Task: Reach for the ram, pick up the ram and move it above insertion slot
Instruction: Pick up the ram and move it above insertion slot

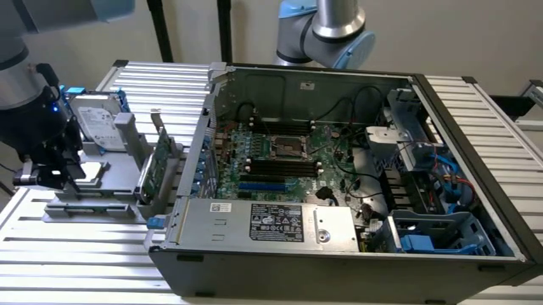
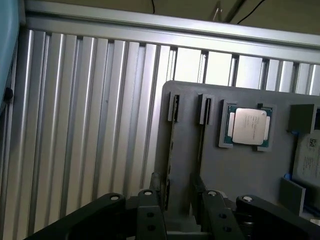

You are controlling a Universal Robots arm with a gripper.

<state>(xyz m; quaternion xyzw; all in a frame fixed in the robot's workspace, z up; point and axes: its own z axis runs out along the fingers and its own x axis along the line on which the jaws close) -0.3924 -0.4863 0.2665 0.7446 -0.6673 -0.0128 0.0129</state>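
Gripper (image 2: 176,192): fingers (image 2: 150,205) set apart, nothing clamped. Ram (image 2: 171,145) seen edge-on, upright in slot of grey fixture (image 2: 240,170), along fixture edge bordering bare table slats (image 2: 75,125), just ahead of fingers. Like strip in neighbouring slot; its kind cannot be told. Step judged: reach, grasp not yet made. Grasp calls for fingers centred across thin edge, square to stick. Processor (image 2: 249,125) seated further along fixture. Exterior view: open computer case (image 1: 280,89), insertion slot (image 1: 280,166) on board, well apart from fixture; hard drive (image 1: 96,124) propped at fixture's far edge.
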